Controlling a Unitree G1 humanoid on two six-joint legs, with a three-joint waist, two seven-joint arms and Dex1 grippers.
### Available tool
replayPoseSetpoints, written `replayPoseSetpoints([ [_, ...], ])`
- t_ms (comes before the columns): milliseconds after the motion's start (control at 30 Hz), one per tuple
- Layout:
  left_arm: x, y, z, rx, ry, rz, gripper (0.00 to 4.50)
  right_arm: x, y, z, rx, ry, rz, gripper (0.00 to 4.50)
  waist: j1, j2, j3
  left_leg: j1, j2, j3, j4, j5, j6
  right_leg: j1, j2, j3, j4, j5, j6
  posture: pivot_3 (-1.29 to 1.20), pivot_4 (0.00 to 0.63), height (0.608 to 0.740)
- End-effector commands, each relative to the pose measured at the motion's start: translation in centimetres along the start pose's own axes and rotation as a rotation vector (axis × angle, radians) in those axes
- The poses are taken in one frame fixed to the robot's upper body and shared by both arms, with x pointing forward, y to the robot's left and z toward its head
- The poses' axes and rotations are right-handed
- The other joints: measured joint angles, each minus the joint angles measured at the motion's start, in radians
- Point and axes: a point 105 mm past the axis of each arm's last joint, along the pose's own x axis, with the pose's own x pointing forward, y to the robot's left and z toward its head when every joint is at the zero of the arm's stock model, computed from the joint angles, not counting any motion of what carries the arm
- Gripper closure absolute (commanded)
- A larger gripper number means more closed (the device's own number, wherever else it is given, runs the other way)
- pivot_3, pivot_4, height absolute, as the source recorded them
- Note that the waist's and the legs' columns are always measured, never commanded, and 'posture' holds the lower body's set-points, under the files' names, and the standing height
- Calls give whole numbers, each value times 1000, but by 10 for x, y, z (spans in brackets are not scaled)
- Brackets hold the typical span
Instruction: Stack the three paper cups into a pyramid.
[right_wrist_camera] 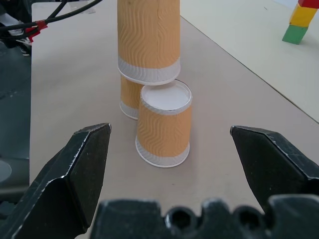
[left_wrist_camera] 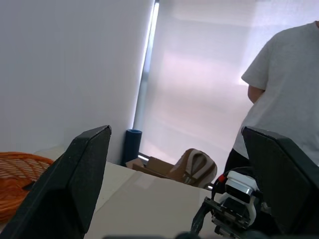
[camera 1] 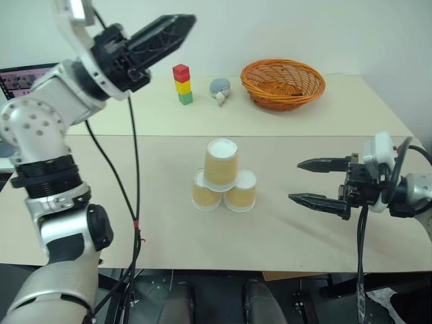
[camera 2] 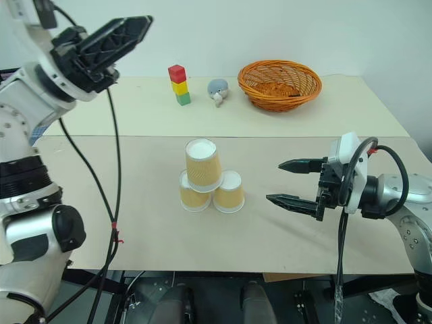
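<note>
Three tan-orange paper cups stand upside down mid-table as a pyramid. The top cup (camera 1: pixel 221 163) rests across the left cup (camera 1: pixel 204 192) and the right cup (camera 1: pixel 241 191). My left gripper (camera 1: pixel 185 25) is raised high above the table's far left, well clear of the cups. Its fingers (left_wrist_camera: pixel 84 169) are spread wide and hold nothing. My right gripper (camera 1: pixel 295 181) hovers open and empty to the right of the stack, pointing at it. In the right wrist view the nearest cup (right_wrist_camera: pixel 164 124) stands ahead, between the spread fingers but beyond them.
A red-yellow-green block tower (camera 1: pixel 181 84), a grey plush toy (camera 1: pixel 219 89) and an orange wicker basket (camera 1: pixel 283 82) line the table's far side. A laptop screen (camera 1: pixel 23 79) sits at the far left. A person in a light T-shirt (left_wrist_camera: pixel 284 89) stands beyond the table.
</note>
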Motion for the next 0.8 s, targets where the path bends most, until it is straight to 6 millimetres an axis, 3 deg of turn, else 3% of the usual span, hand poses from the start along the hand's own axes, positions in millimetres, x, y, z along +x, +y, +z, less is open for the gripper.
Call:
replayPoseSetpoints([
  [33,-35,19,-8,92,29,221,41,2,0,5,-39,-17,4,0,-1,0,0,1,0,0,0,0,0,0,0,0,0,0,0,0,150,629],
  [167,-71,44,-30,106,51,481,41,-10,-15,0,-44,0,-100,0,5,-1,1,1,0,-1,-1,0,0,0,0,-1,0,0,0,0,150,629],
  [300,-84,46,-38,111,31,547,41,-22,-38,-4,-72,-3,-262,0,14,-1,1,-3,0,-2,0,1,-2,0,-2,-2,-2,0,0,0,150,629],
  [400,-99,57,-55,69,-1,676,41,-34,-63,-24,-70,12,-496,0,20,-1,-1,-5,-1,-2,0,2,-3,0,-2,-2,0,0,1,0,150,629],
  [633,-138,71,-119,74,134,884,41,-39,-60,-52,29,-24,-681,0,20,0,-2,-9,-6,-4,1,2,-3,-6,-14,-1,13,1,1,0,150,629],
  [800,-163,81,-145,76,127,1027,41,-41,-59,-67,70,-22,-800,0,20,1,-2,-12,-8,-5,1,2,-3,-6,-15,-3,12,1,1,0,150,629],
])
